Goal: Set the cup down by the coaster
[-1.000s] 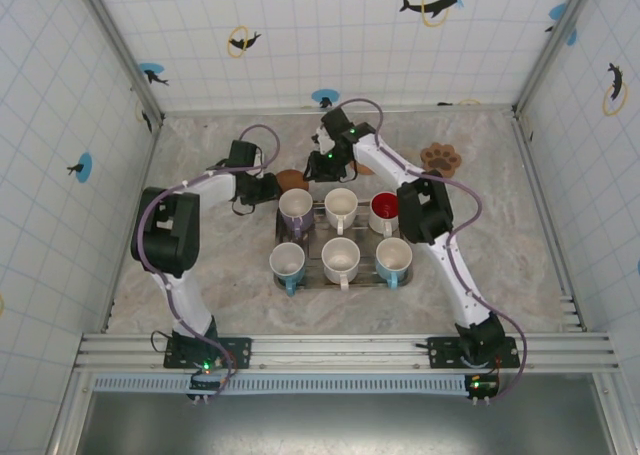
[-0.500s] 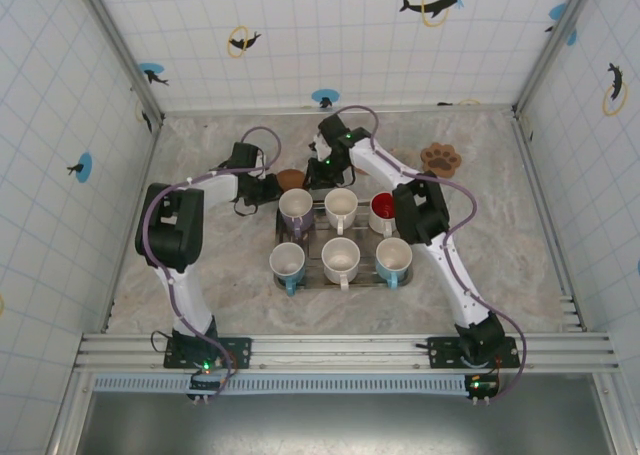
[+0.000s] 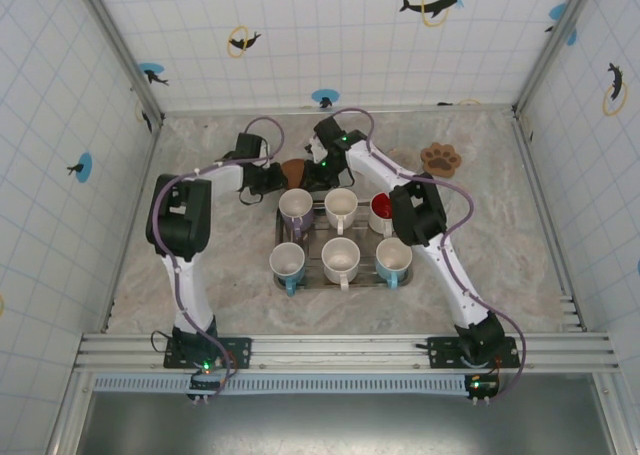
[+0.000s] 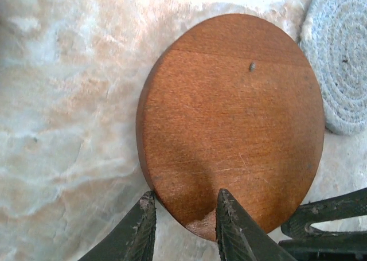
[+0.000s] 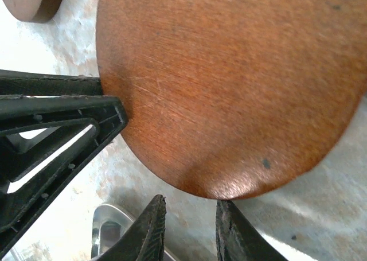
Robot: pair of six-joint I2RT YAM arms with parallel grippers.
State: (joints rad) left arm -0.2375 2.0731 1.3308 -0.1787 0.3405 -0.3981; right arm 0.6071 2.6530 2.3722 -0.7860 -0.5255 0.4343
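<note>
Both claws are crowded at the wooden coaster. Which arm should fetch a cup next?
Right, probably: the right claw sits just behind the back-row white cup, with the rim of the wooden coaster ahead of its fingers. The left claw straddles that rim.

The middle of the table [image 3: 230, 275] was blocked by a metal tray [image 3: 313, 275] packed with six cups [image 3: 341, 256]. Behind it, the round wooden coaster [image 4: 229, 123] was hemmed in by the left gripper [image 4: 186, 226] and the right gripper [image 5: 189, 226], with little room between them. A grey woven coaster [image 4: 338, 60] lay just beside it. Open table was seen on either side of the tray and around the paw-shaped coaster [image 3: 440, 158]. Tiled walls [image 3: 60, 125] closed three sides.
</note>
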